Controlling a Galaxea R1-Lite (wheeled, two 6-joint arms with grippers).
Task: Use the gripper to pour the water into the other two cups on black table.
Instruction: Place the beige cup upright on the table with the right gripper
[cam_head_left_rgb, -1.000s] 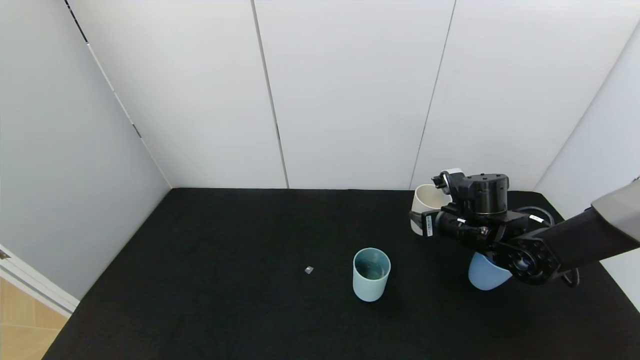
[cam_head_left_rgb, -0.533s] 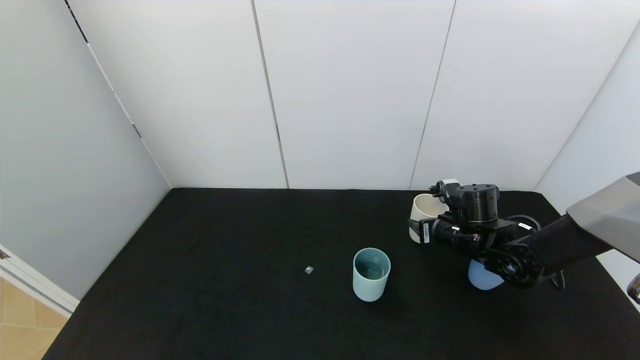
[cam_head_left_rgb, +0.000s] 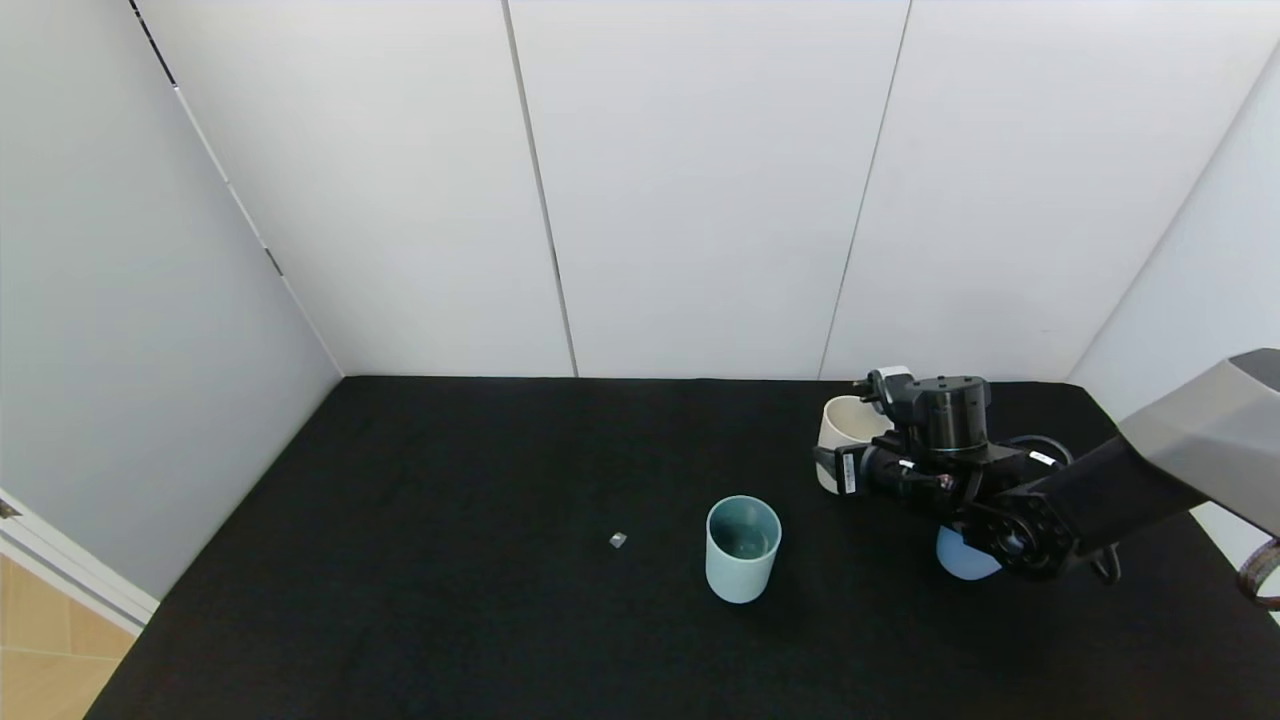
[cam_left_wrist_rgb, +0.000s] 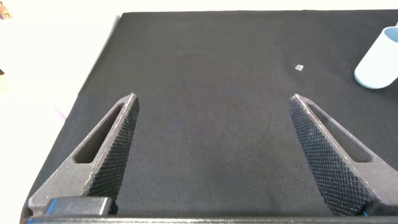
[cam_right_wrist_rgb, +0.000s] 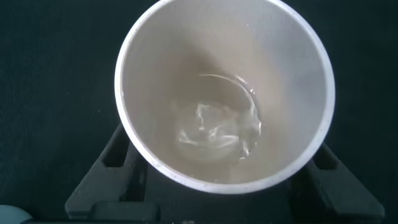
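Note:
My right gripper (cam_head_left_rgb: 838, 466) is shut on a beige cup (cam_head_left_rgb: 846, 420) and holds it nearly upright, low over the black table (cam_head_left_rgb: 450, 600) at the back right. In the right wrist view its fingers (cam_right_wrist_rgb: 115, 158) flank the beige cup (cam_right_wrist_rgb: 186, 62), which has a little water (cam_right_wrist_rgb: 217, 127) at the bottom. The teal-green cup (cam_head_left_rgb: 742, 560) stands mid-table, in front of and left of the gripper, with a faint sheen inside. The periwinkle-blue cup (cam_head_left_rgb: 958, 566) stands just in front of the gripper, mostly hidden by my right arm. My left gripper (cam_left_wrist_rgb: 214, 99) is open and empty above bare cloth.
A small grey bit (cam_head_left_rgb: 617, 540) lies on the cloth left of the teal cup. White walls close in the table at the back and both sides. The teal cup (cam_left_wrist_rgb: 378, 62) and the grey bit (cam_left_wrist_rgb: 299, 67) also show far off in the left wrist view.
My right arm has come down with the beige cup, which now sits lower, near the cloth. The teal cup has not moved.

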